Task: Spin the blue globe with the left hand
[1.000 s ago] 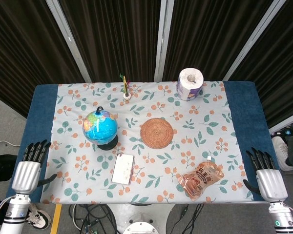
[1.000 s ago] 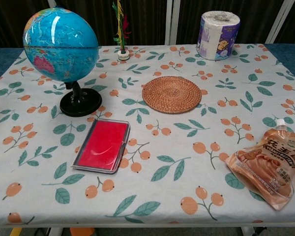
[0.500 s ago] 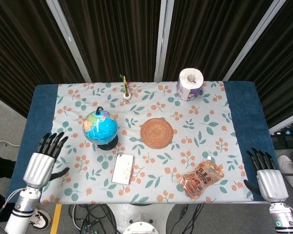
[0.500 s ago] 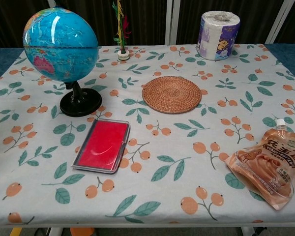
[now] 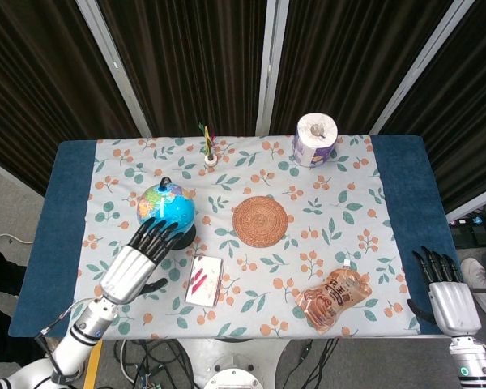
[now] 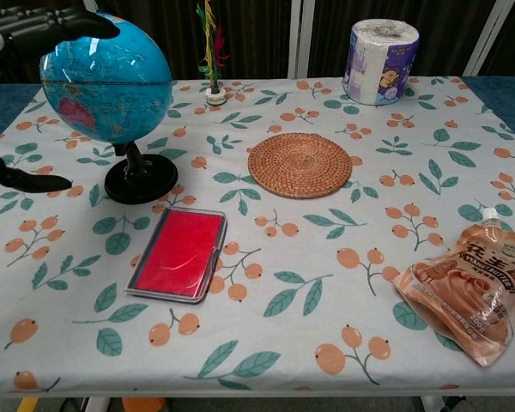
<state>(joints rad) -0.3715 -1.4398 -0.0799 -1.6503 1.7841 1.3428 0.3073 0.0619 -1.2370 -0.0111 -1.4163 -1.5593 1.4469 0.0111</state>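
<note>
The blue globe [image 5: 167,207] [image 6: 107,79] stands on a black base [image 6: 140,180] on the left part of the floral cloth. My left hand [image 5: 136,261] hovers open just in front of it, its dark fingers [image 6: 47,22] spread over the globe's top left and its thumb [image 6: 27,179] low beside the base. I cannot tell whether the fingers touch the globe. My right hand [image 5: 445,293] rests open off the table's front right corner, far from the globe.
A red flat case [image 6: 180,254] lies just in front of the globe's base. A woven coaster [image 6: 299,164] sits mid-table, a toilet roll [image 6: 379,49] at the back right, an orange pouch [image 6: 468,287] at the front right, a small stick holder [image 6: 212,90] at the back.
My left hand has swung in from over the table's left end to the globe, its fingers now spread over the globe's top. The right hand has stayed put.
</note>
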